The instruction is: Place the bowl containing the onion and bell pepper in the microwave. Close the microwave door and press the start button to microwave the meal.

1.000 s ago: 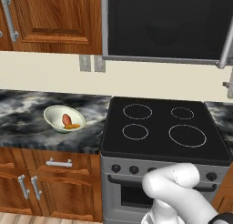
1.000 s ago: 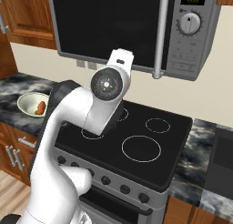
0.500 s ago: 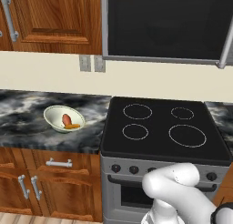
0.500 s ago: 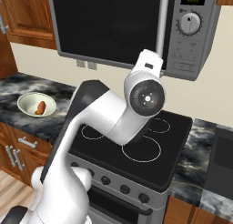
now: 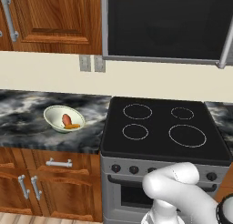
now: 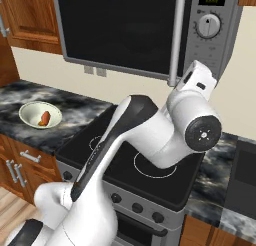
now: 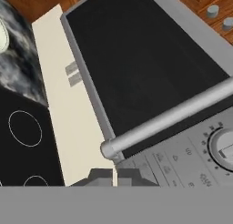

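Note:
The microwave point(image 5: 166, 27) hangs over the stove with its microwave door point(image 6: 120, 32) shut, black glass facing out. Its silver bar handle point(image 6: 175, 40) runs down beside the control panel with a round dial point(image 6: 207, 26). My hand point(image 6: 199, 79) is raised just below the handle's lower end and the panel. In the hand view my gripper point(image 7: 113, 176) is shut with nothing in it, its tips together right under the handle's end point(image 7: 109, 149). The bowl, the onion and the bell pepper are in view on the counter.
A shallow cream-green bowl point(image 5: 63, 119) with orange and red food sits on the marbled counter point(image 5: 27, 123) left of the black stove top point(image 5: 154, 145). Wooden cabinets stand above and below the counter. My arm arcs over the stove's right half.
My arm has swung right, from in front of the door glass to beneath the handle and control panel. The jaws have gone from open to shut.

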You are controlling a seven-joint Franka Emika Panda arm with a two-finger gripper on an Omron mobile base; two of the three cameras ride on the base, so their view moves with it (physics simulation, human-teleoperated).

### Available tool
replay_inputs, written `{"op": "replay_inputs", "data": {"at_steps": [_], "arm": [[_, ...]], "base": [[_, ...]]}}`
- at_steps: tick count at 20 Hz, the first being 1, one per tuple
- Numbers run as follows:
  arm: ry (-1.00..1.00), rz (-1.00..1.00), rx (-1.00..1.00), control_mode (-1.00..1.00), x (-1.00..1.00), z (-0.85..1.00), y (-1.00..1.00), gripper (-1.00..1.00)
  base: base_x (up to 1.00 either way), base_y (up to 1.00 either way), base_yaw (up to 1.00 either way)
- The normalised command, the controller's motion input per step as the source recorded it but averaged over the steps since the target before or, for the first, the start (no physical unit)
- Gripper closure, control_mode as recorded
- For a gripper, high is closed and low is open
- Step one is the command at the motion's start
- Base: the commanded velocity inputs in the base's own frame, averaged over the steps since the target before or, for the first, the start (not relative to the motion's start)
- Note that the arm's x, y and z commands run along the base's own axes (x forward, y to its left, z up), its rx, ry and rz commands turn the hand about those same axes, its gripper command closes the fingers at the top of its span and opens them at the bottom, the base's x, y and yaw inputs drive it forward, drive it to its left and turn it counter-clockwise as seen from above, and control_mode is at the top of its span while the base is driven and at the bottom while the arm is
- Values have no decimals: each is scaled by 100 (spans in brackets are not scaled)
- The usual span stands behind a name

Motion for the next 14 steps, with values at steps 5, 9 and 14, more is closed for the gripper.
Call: {"op": "replay_inputs", "data": {"at_steps": [5,9,14], "arm": [[-7,-4,14,-100,34,0,-28,100],[-5,-3,10,-100,42,0,-6,100],[-4,-1,11,-100,42,0,-18,100]], "base": [[0,0,0],[0,0,0],[0,0,0]]}}
